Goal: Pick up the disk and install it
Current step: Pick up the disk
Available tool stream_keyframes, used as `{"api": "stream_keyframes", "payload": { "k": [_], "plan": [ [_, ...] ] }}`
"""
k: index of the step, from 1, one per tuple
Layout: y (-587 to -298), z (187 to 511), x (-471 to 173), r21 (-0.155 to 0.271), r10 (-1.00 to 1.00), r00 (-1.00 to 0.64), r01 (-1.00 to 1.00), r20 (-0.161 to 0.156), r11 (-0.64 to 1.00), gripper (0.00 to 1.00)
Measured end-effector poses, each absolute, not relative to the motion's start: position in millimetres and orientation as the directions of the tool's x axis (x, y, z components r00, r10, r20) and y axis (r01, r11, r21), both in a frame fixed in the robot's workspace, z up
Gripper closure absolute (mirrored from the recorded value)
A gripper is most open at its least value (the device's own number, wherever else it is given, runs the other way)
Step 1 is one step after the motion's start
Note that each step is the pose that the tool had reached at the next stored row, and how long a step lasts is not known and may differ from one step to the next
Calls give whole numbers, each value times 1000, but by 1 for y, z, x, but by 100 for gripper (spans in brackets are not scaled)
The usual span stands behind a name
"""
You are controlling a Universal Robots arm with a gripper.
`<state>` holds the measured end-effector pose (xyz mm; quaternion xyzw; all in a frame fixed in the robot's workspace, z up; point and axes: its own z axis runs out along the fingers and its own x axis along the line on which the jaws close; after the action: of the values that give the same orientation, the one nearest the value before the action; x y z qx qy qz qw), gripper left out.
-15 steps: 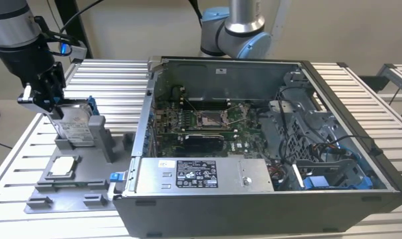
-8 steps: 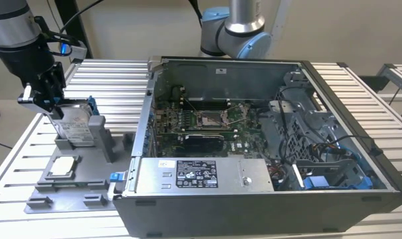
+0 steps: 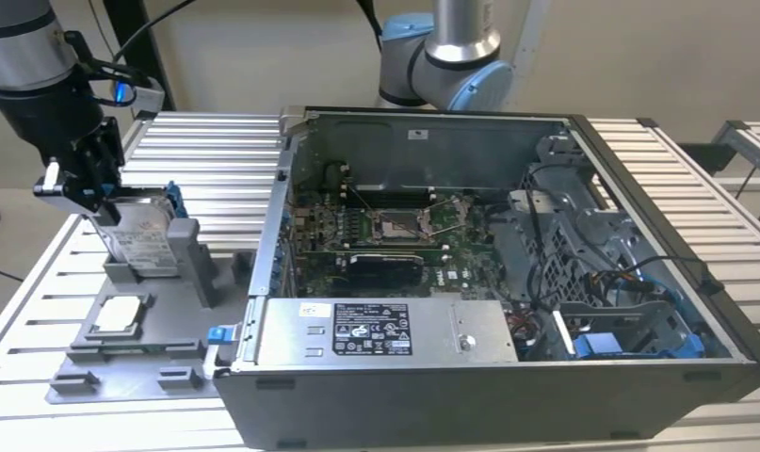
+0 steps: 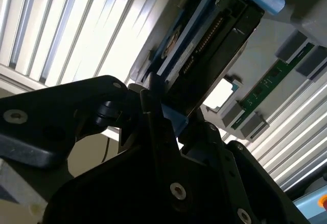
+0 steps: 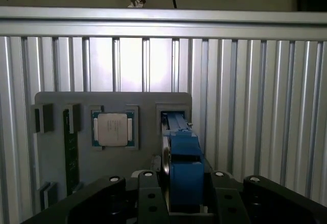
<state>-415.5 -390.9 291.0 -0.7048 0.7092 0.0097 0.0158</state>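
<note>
**Blue-framed disk (image 3: 146,237) gripped at its stand, not yet in the computer case (image 3: 480,400)**

Your disk stands on edge in a grey stand (image 3: 185,250) at the exterior view's left, outside the case. Its silver body and white label face outward, with the blue carrier running along its edges. Standing it upright likely leaves the top edge free, so fingers can close across its thin sides.

Your gripper (image 5: 184,185) sits over that top edge. In the first wrist view one black finger (image 5: 149,196) lies on each side of the blue carrier. Both look pressed against it, so I judge the pincer closed on the disk. The disk's lower end seems to be in or just above the stand's slot. I cannot tell whether it is lifted clear.

The stand belongs to a grey fixture plate (image 3: 166,337) on the slatted table (image 3: 217,151). A square silver chip (image 3: 119,315) lies in its own pocket near the stand. The case lies on its side at the exterior view's right with its panel off, so its boards and bays are open from above. The disk is not yet installed.
</note>
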Motion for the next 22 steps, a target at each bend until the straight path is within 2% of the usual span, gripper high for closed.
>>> {"api": "stream_keyframes", "payload": {
  "k": [5,9,22],
  "plan": [
    [-391,291,-415,-9,-1000,-6,-1000,-29,6,100],
    [-391,291,-415,-9,-1000,-6,-1000,-1,6,100],
    [-391,291,-415,-9,-1000,-6,-1000,4,6,100]
  ]
}}
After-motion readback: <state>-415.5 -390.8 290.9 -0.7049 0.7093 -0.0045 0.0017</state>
